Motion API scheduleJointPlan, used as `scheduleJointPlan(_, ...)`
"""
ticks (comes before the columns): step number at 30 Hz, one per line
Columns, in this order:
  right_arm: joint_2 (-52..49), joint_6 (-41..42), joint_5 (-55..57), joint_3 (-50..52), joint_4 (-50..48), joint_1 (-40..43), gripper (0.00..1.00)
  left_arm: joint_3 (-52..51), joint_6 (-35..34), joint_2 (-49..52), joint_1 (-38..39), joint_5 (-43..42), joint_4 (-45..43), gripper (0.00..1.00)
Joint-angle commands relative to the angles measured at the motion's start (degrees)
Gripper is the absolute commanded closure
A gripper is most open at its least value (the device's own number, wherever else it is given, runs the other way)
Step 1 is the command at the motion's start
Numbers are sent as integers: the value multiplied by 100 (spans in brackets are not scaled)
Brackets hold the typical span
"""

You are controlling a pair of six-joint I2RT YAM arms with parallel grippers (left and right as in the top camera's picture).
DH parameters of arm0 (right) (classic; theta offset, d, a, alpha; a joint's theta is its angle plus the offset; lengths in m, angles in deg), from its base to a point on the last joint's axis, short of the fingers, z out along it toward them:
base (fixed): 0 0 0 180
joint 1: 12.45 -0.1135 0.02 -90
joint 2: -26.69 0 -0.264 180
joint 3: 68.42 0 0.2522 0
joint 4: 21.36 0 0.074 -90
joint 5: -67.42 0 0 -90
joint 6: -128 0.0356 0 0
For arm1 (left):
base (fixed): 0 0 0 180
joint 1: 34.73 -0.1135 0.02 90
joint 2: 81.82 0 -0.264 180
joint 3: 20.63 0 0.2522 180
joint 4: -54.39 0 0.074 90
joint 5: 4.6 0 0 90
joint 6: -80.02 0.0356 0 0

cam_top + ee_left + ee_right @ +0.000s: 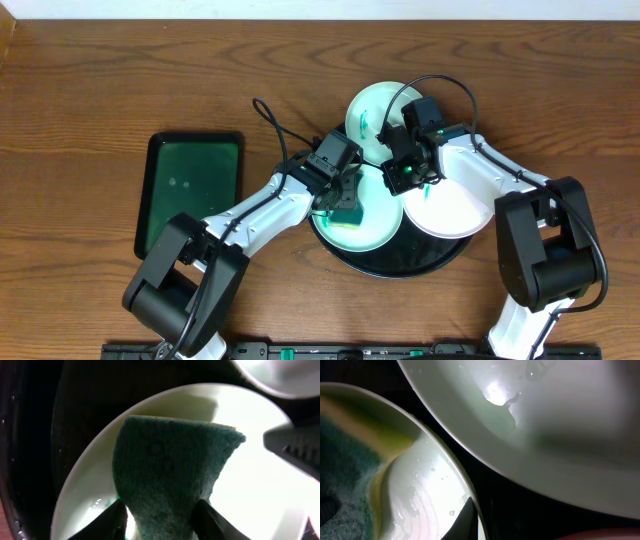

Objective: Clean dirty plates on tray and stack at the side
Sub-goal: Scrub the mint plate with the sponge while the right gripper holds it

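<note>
Above the wood table [100,80] the left pincer [161,522], angled down, closes on a sponge [170,460] against a plate [250,495]

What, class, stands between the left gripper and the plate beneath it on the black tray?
A green sponge. The left gripper is closing on it, so the sponge lies between the gripper and the pale plate on the tray. Nothing else visible stands between them.

tray [398,268] rim part-hidden, right hand [405,178] — grip unclear
</note>
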Motion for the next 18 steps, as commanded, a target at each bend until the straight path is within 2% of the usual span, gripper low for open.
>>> scheduleJointPlan(1,-101,55,35,-44,-33,-68,93,-50,179,72,46,-61,212,66)
scheduleJointPlan(3,-101,55,35,-44,-33,-68,93,-50,173,72,46,221,391,76)
scheduleJointPlan(5,-101,55,35,-44,-35,-68,93,-50,170,72,46,682,573,81)
scheduleJointPlan(6,-101,55,35,-44,-35,-68,93,-50,170,72,44,901,673,90)
scheduleJointPlan(7,-101,55,35,-44,-33,-68,93,-50,170,72,44,1119,782,92)
scheduleJointPlan(12,-101,52,37,-44,-13,-68,97,-48,173,57,-11,2127,1189,93)
scheduleJointPlan(18,-101,55,37,-44,2,-68,99,103,166,-260,-101,2240,1174,93)
